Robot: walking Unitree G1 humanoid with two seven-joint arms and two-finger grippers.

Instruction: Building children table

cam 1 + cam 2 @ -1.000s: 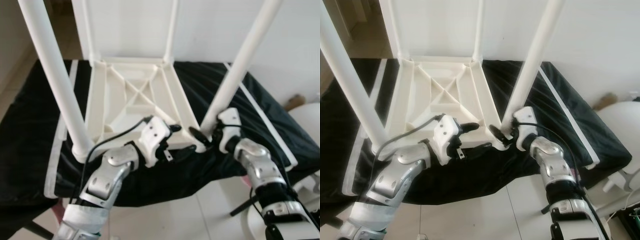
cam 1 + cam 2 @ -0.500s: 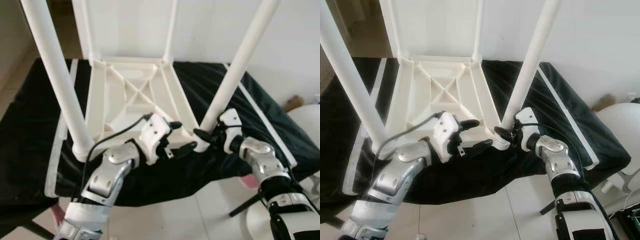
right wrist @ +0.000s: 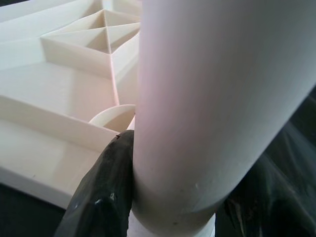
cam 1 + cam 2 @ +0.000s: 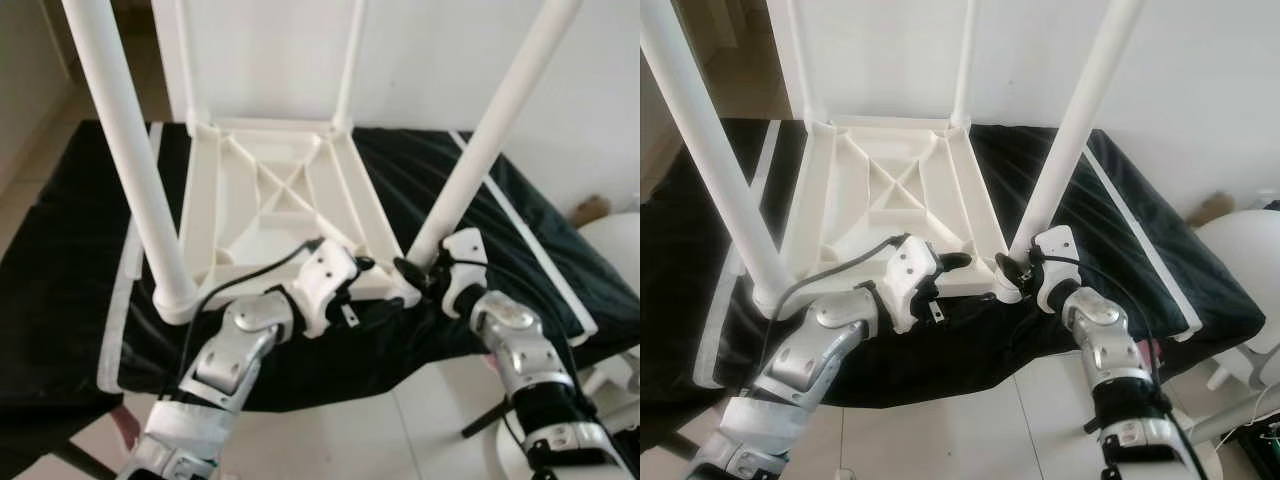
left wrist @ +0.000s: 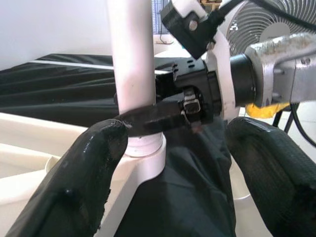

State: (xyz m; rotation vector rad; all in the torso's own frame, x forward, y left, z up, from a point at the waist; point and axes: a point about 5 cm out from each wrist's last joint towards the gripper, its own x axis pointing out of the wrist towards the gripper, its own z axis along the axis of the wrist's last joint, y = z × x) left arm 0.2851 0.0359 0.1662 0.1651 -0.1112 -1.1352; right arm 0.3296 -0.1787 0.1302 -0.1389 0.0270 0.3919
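Observation:
A white children's table (image 4: 270,190) lies upside down on a black cloth, its legs pointing up. My right gripper (image 4: 415,275) is shut around the base of the near right leg (image 4: 490,130), just above its corner socket. In the right wrist view one black finger (image 3: 103,192) presses against that leg (image 3: 197,98). My left gripper (image 4: 368,282) is open at the table's front rim beside the same corner. One of its fingers lies over the rim and the other below it. Its two fingers (image 5: 84,182) stand wide apart in the left wrist view. The near left leg (image 4: 130,150) stands untouched.
The black cloth (image 4: 60,230) covers the low surface and hangs over its front edge. Two far legs rise against a white wall. A white round seat (image 4: 615,250) stands at the right on the tiled floor. A fan (image 5: 276,19) is beyond the right arm.
My right gripper has shifted and turned a little at the base of the near right leg. My left gripper has slid a little right along the front rim toward that corner.

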